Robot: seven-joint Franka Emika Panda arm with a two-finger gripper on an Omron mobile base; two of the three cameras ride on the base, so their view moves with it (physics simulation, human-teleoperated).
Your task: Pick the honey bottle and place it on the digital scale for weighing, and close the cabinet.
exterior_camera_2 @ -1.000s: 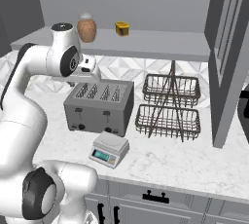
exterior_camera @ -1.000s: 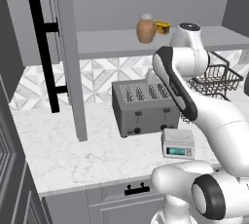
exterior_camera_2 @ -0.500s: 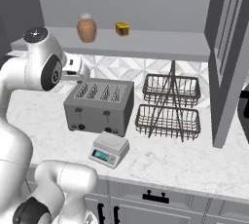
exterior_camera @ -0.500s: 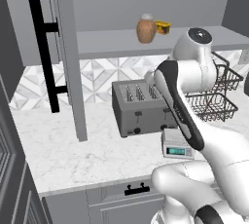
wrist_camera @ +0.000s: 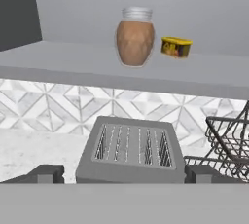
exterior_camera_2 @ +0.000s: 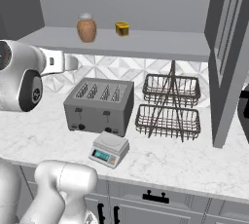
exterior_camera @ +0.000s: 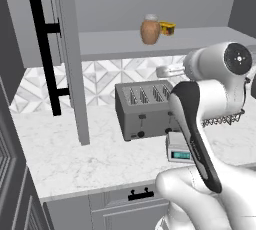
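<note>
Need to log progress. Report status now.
Gripper open, empty, above toaster. Honey bottle on cabinet shelf, untouched. Scale bare. Cabinet doors open. Path to bottle clear.

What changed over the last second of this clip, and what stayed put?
Only the arm moved: its upper links swung back toward the cameras. Nothing was taken hold of; the gripper looks open, with the toaster beyond it. The honey bottle stays on the shelf, the digital scale bare, the cabinet open.
</note>
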